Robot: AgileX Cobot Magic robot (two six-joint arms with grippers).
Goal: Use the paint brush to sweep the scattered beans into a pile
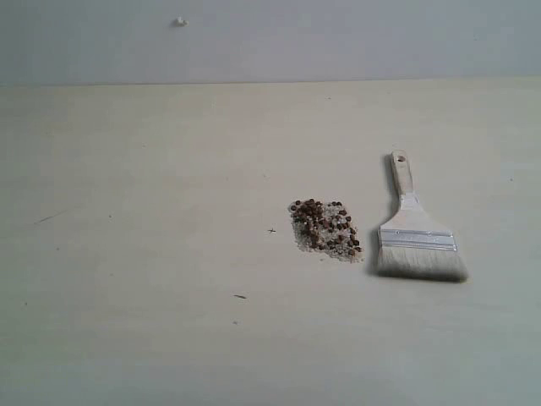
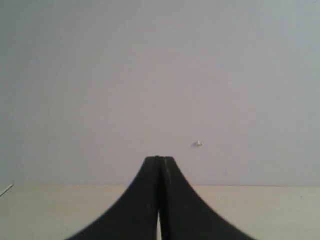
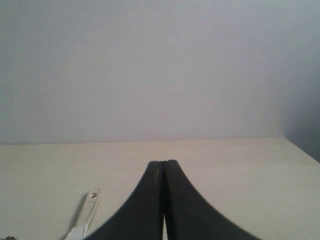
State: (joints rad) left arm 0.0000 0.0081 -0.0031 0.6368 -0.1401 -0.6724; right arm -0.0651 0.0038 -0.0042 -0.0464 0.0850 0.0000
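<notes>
The beans (image 1: 324, 225) lie in one tight patch of small reddish-brown pellets mixed with whitish grains, just right of the table's middle. The paint brush (image 1: 413, 229) lies flat right beside them, bristles toward the front, its pale handle with a hole pointing to the back. Neither gripper shows in the exterior view. My left gripper (image 2: 160, 161) is shut and holds nothing, facing the wall. My right gripper (image 3: 164, 164) is also shut and holds nothing; the brush handle (image 3: 89, 206) shows beside it, apart from the fingers.
The pale table (image 1: 127, 254) meets a grey wall (image 1: 338, 38) at the back. A small white fitting (image 1: 180, 22) sits on the wall. A few dark specks (image 1: 240, 296) mark the tabletop.
</notes>
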